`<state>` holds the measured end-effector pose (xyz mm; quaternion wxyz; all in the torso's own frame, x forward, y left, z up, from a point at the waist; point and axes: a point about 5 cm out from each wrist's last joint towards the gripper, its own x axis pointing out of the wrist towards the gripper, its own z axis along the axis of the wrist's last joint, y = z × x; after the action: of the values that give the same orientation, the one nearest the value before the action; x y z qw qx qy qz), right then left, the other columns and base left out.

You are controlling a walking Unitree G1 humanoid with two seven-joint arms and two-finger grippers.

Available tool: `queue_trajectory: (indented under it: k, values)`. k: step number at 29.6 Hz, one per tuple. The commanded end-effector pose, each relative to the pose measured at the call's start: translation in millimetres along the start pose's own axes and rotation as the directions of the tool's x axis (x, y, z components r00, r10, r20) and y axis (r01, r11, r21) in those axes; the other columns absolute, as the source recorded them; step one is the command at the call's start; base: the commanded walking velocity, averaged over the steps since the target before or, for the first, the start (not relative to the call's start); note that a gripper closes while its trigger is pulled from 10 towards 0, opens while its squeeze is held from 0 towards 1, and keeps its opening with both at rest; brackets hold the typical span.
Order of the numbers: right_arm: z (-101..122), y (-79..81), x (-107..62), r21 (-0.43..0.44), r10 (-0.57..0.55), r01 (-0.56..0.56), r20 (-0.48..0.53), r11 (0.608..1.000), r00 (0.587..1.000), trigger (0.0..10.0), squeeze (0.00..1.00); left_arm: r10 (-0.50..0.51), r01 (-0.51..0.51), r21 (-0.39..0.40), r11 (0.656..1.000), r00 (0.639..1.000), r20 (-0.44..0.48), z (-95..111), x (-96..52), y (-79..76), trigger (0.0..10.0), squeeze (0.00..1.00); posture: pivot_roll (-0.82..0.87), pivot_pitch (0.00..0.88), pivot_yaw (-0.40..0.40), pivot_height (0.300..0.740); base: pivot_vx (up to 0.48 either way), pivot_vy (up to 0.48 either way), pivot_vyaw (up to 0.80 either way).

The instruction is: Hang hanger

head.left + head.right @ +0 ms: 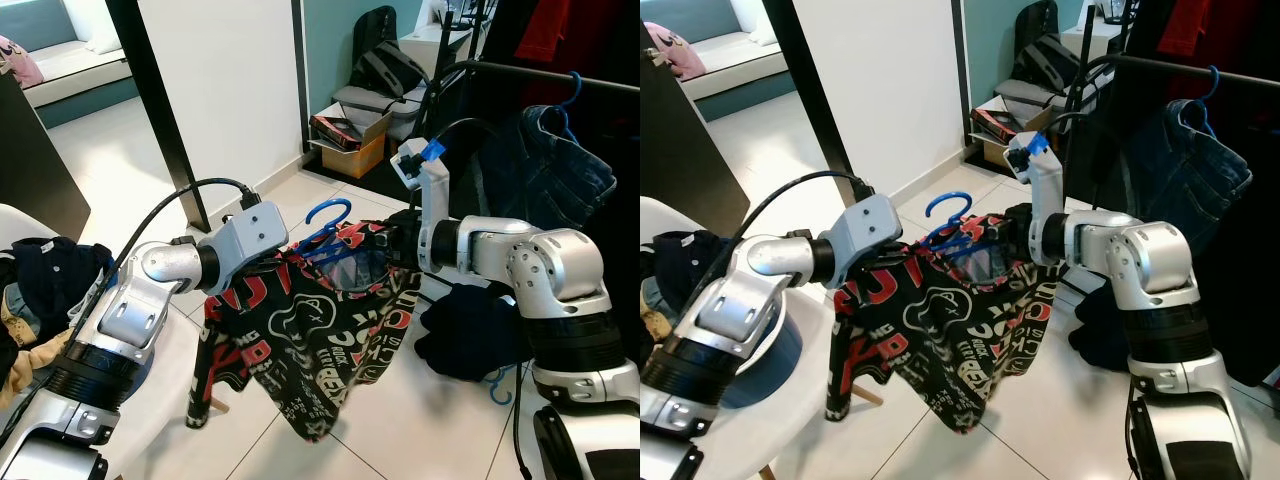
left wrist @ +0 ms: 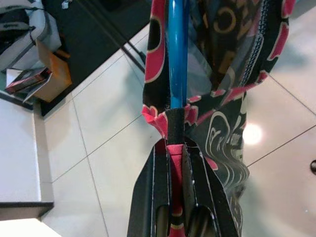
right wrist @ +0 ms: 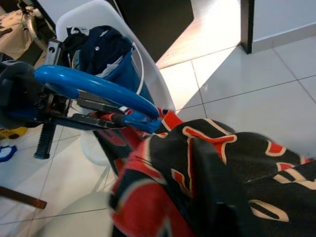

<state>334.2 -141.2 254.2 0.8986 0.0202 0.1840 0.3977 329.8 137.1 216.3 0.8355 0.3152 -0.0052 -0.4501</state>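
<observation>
Hanger (image 1: 328, 222), blue, carrying printed shirt (image 1: 320, 330); mid-frame, between both arms. Left hand (image 2: 175, 148) clamped on hanger shoulder; right hand's grip cannot be told. Recommended: keep hook upright, lift toward rail (image 1: 560, 75) upper right.

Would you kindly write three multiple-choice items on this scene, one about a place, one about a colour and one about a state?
1. Where is the patterned shirt?
A. on the rail
B. held up between the two arms
C. flat on the floor

2. What colour is the hanger inside it?
A. blue
B. white
C. green

3. How are the left gripper fingers set?
A. wide open
C. pointed at the ceiling
B. shut on the hanger and shirt edge

Answers: 1 B, it hangs above the tiles between both arms. 2 A, its hook and bar are blue. 3 B, the fingers pinch the bar and cloth.
</observation>
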Motion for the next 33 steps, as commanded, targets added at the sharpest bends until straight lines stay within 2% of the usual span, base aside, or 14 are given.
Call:
queue_trajectory:
  k: [1, 7, 10, 12, 13, 15, 17, 18, 20, 23, 25, 28, 29, 33]
  values:
    - [0, -2.2, -3.6, -0.003, -0.007, 0.007, 0.016, 1.000, 1.000, 10.0, 1.00, -0.012, 0.012, 0.000, 1.000, 0.998, 0.054, 8, -6.0, 1.9, 8.0, 0.00, -0.10, 0.000, 0.037, 0.740, 0.000, 0.000, 0.00]
    - [6, -23.3, -27.1, -0.040, -0.111, 0.111, 0.012, 0.993, 0.994, 10.0, 1.00, -0.082, 0.082, 0.009, 0.997, 0.993, 0.079, 7, -13.5, -1.8, 8.0, 0.00, -0.10, 0.000, 0.038, 0.740, 0.000, 0.000, 0.00]
    - [15, -35.3, -57.2, -0.137, -0.150, 0.148, -0.006, 0.979, 0.989, 10.0, 1.00, -0.119, 0.118, 0.017, 0.993, 0.990, 0.076, 4, -18.5, -3.1, 8.0, 0.00, -0.11, 0.000, 0.039, 0.740, 0.000, 0.000, 0.00]
    - [15, -35.3, -57.2, -0.137, -0.150, 0.148, -0.006, 0.979, 0.989, 10.0, 1.00, -0.119, 0.118, 0.017, 0.993, 0.990, 0.076, 4, -18.5, -3.1, 8.0, 0.00, -0.11, 0.000, 0.039, 0.740, 0.000, 0.000, 0.00]
    - [13, -44.0, -73.7, -0.260, -0.210, 0.187, -0.064, 0.947, 0.976, 10.0, 1.00, -0.119, 0.118, 0.014, 0.993, 0.991, 0.069, 3, -20.3, -1.5, 7.9, 0.00, -0.11, 0.000, 0.040, 0.740, 0.000, 0.000, 0.00]
    - [11, -48.9, -87.3, -0.347, -0.248, 0.193, -0.121, 0.918, 0.961, 10.0, 1.00, -0.117, 0.116, 0.014, 0.993, 0.991, 0.062, 2, -21.1, -0.2, 7.8, 0.00, -0.11, 0.000, 0.040, 0.740, 0.000, 0.000, 0.00]
    - [11, -48.9, -87.3, -0.347, -0.248, 0.193, -0.121, 0.918, 0.961, 10.0, 1.00, -0.117, 0.116, 0.014, 0.993, 0.991, 0.062, 2, -21.1, -0.2, 7.8, 0.00, -0.11, 0.000, 0.040, 0.740, 0.000, 0.000, 0.00]
    - [8, -52.9, -99.0, -0.470, -0.303, 0.180, -0.200, 0.864, 0.932, 10.0, 1.00, -0.116, 0.115, 0.014, 0.993, 0.992, 0.055, 2, -20.4, 0.1, 7.7, 0.00, -0.12, 0.000, 0.044, 0.740, 0.000, 0.000, 0.00]
    - [8, -52.9, -99.0, -0.470, -0.303, 0.180, -0.200, 0.864, 0.932, 10.0, 1.00, -0.116, 0.115, 0.014, 0.993, 0.992, 0.055, 2, -20.4, 0.1, 7.7, 0.00, -0.12, 0.000, 0.044, 0.740, 0.000, 0.000, 0.00]
    - [7, -47.3, -105.0, -0.522, -0.269, 0.108, -0.244, 0.846, 0.932, 10.0, 1.00, -0.119, 0.118, 0.013, 0.993, 0.992, 0.052, 2, -18.4, -1.3, 7.8, 0.00, -0.12, 0.000, 0.044, 0.740, 0.000, 0.000, 0.00]
    - [21, -21.1, -115.1, -0.522, -0.009, -0.094, -0.191, 0.848, 0.982, 10.0, 1.00, -0.137, 0.137, 0.004, 0.991, 0.988, 0.073, 3, -14.7, -6.2, 7.5, 0.00, -0.12, 0.000, 0.043, 0.740, 0.000, 0.000, 0.00]
    - [26, -17.0, -122.5, -0.531, 0.068, -0.138, -0.149, 0.836, 0.987, 10.0, 1.00, -0.148, 0.148, 0.005, 0.989, 0.985, 0.094, 5, -15.6, -6.3, 7.5, 0.00, -0.12, 0.000, 0.042, 0.740, 0.000, 0.000, 0.00]
    - [27, -17.4, -129.0, -0.550, 0.101, -0.162, -0.141, 0.819, 0.985, 10.0, 0.02, -0.169, 0.169, 0.012, 0.986, 0.978, 0.120, 8, -18.4, -5.6, 7.5, 0.00, -0.12, 0.000, 0.045, 0.740, 0.000, 0.000, 0.00]
    - [24, -16.5, -132.8, -0.558, 0.149, -0.216, -0.164, 0.802, 0.975, 10.0, 0.00, -0.224, 0.222, 0.034, 0.974, 0.959, 0.172, 15, -24.0, -6.1, 7.5, 0.00, -0.12, 0.000, 0.046, 0.740, 0.000, 0.000, 0.00]
